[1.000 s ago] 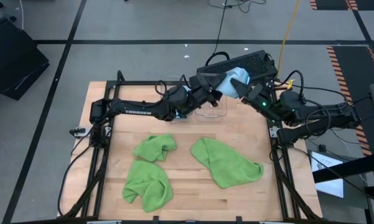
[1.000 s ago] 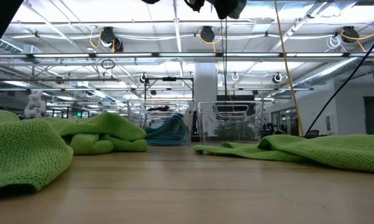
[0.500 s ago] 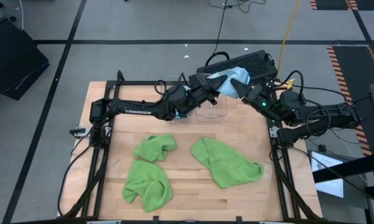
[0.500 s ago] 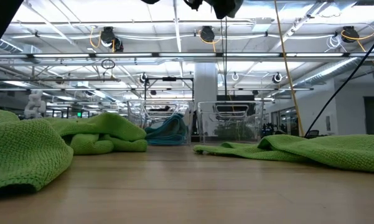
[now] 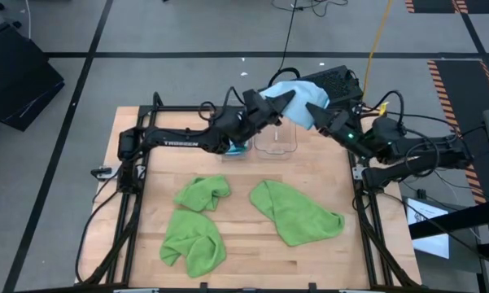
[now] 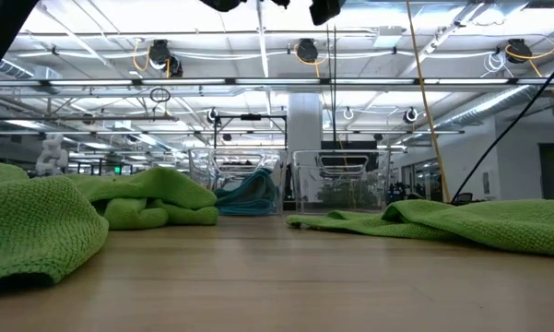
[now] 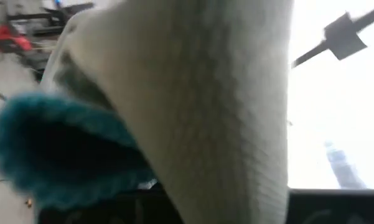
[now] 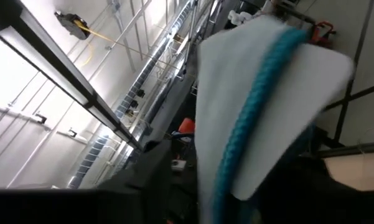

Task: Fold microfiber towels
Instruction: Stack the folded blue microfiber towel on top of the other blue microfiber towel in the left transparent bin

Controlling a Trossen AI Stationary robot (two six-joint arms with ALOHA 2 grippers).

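- Compared with a second ago, both arms are sitting higher at the far edge of the table, and the light blue towel (image 5: 291,92) is now spreading out between them instead of bunching near the right claw.
- High view: the left gripper (image 5: 270,108) is pinching one edge of that blue towel, jaws squeezed tight on it. The right gripper (image 5: 319,111) is right against the opposite side of the cloth, and I can't tell whether it's gripping or letting go. Just below the two claws, a clear bin (image 5: 275,142) is sitting on the table (image 5: 244,262). Three lime green towels (image 5: 297,212) are lying crumpled well toward the near side, away from both claws.
- Low view: only green heaps up close, bins behind them; the claws are barely poking in from above.
- Left wrist view: blue cloth is filling everything in front of the fingers, pale face with a darker teal hem curling over.
- Right wrist view: the towel is hanging in front of this claw, pale blue with a teal edge running along it.
- Risk, as I see it: if the right side is loosening, the cloth could be dangling from one corner only and drooping into the bin or twisting, spoiling the fold.
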